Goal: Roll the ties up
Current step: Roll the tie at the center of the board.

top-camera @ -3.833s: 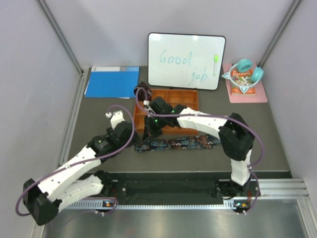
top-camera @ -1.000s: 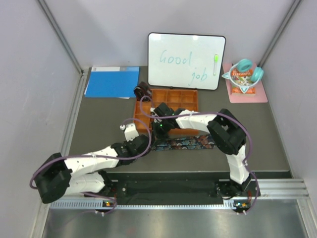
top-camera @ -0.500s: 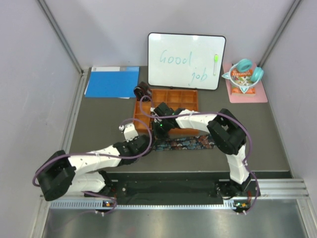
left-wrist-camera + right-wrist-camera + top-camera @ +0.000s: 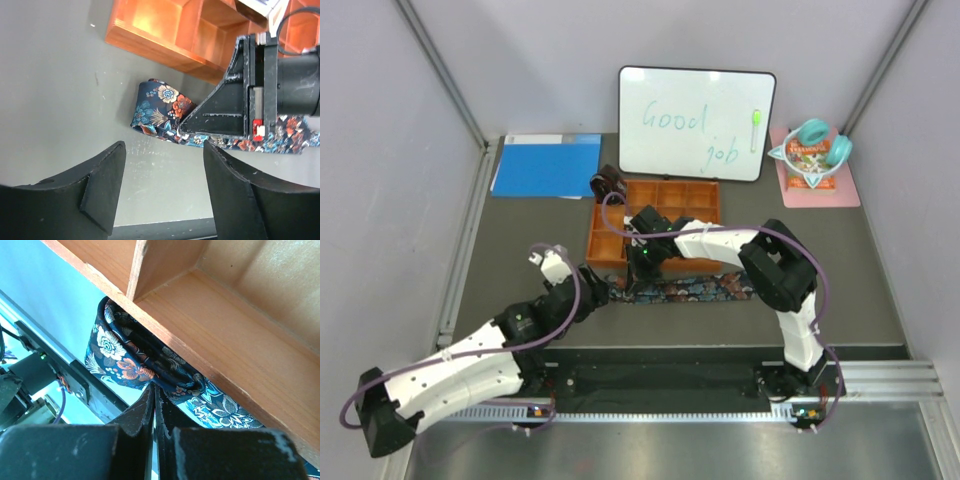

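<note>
The navy floral tie (image 4: 705, 287) lies as a strip in front of the orange tray (image 4: 692, 190), with its left end folded over into a loop (image 4: 159, 111). My right gripper (image 4: 642, 272) is shut on that folded end, and in the right wrist view its fingertips (image 4: 154, 390) pinch the loop's front edge, clear of the tray's front wall (image 4: 225, 325). My left gripper (image 4: 600, 292) is open and empty, a short way left of the loop, with its jaws wide apart (image 4: 162, 195). A dark coil (image 4: 608, 184), seemingly the brown-maroon tie, sits at the tray's back-left corner.
A whiteboard (image 4: 697, 122) stands behind the tray. A blue folder (image 4: 546, 166) lies at the back left. A pink mat with teal headphones (image 4: 814, 150) is at the back right. The tray front (image 4: 165, 42) is close beyond the loop.
My left arm has drawn back to the left, away from the tie's folded end. My right gripper has stayed on the fold. The tie strip is shorter than 3.8 s ago.
</note>
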Controlling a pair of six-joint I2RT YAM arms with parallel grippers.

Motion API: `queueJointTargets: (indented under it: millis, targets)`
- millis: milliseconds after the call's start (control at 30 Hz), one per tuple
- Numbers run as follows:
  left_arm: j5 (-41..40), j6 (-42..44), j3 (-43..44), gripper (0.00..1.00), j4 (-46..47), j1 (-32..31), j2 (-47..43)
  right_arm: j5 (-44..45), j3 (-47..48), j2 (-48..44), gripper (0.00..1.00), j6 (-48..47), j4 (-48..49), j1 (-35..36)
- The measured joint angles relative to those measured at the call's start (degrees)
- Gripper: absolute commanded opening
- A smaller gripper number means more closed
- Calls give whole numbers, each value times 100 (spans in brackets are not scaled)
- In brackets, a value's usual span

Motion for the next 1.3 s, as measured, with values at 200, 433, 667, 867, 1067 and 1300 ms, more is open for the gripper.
queueJointTargets:
  millis: [200,433,667,867,1067,1300]
  targets:
    - [345,496,-33,71,496,205,562,7,0,0,0,-11,-2,0]
    - [1126,857,-46,71,1213,892,1467,17,0,0,0,-13,-2,0]
    - [1604,1075,-299,67,1784,1344,1561,15,0,0,0,-13,-2,0]
    - [1928,1207,-581,66,2236,1600,1919,11,0,0,0,-11,0,0]
    - [2181,1290,-870,56,2896,1646,2116,13,0,0,0,-13,0,0]
    - [2243,1281,-1158,39,3473,1646,2140,7,0,0,0,-13,0,0]
